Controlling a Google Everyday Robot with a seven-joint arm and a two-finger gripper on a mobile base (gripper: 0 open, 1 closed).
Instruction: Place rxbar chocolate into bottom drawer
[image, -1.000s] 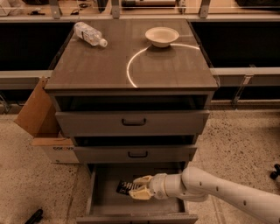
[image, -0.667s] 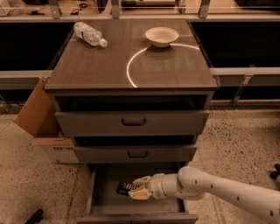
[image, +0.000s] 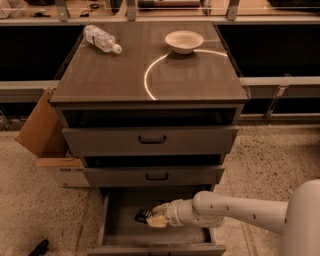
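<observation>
A grey cabinet (image: 150, 142) of three drawers has its deep bottom drawer (image: 118, 227) pulled open. Inside it, over the plain grey floor, the robot's pale two-finger tool (image: 154, 219) reaches in from the right and lets go of a small flat rxbar chocolate (image: 142, 216). The bar has a dark brown-black wrapper with pale marks and juts left from the fingers. On the brown top surface (image: 195, 80) are a clear plastic bottle (image: 101, 39) lying on its side and a shallow pale bowl (image: 184, 41). An open cardboard box (image: 42, 130) sits to the cabinet's left.
</observation>
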